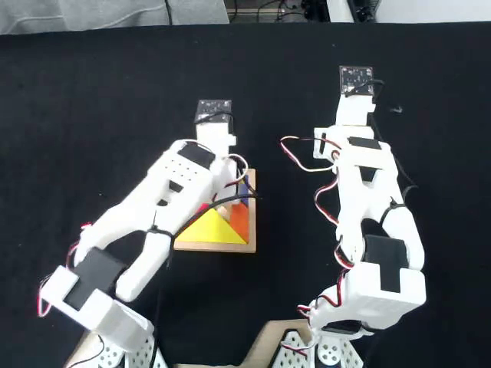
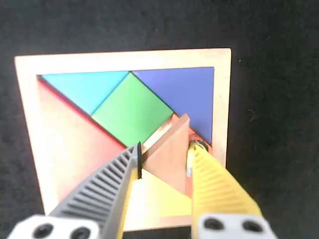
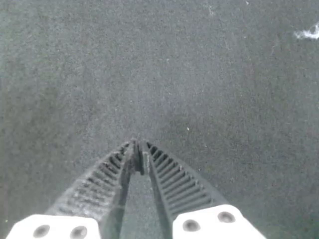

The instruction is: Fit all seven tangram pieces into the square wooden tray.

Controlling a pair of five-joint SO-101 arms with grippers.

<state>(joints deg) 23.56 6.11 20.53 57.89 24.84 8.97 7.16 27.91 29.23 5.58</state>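
Probably a robotics lab or maker workshop. Told by bench under black cloth, left arm and right arm of white plastic with bare wires, wooden base plate, cables behind far edge.

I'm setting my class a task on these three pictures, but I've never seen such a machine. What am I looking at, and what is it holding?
Two robot arms sit side by side at a black table. One picture looks down from above; the other two come from a camera on each arm's wrist. The left tool is closed on a light-brown triangle over a wooden tray that holds other coloured pieces. The right tool is shut, holding nothing, over the table.
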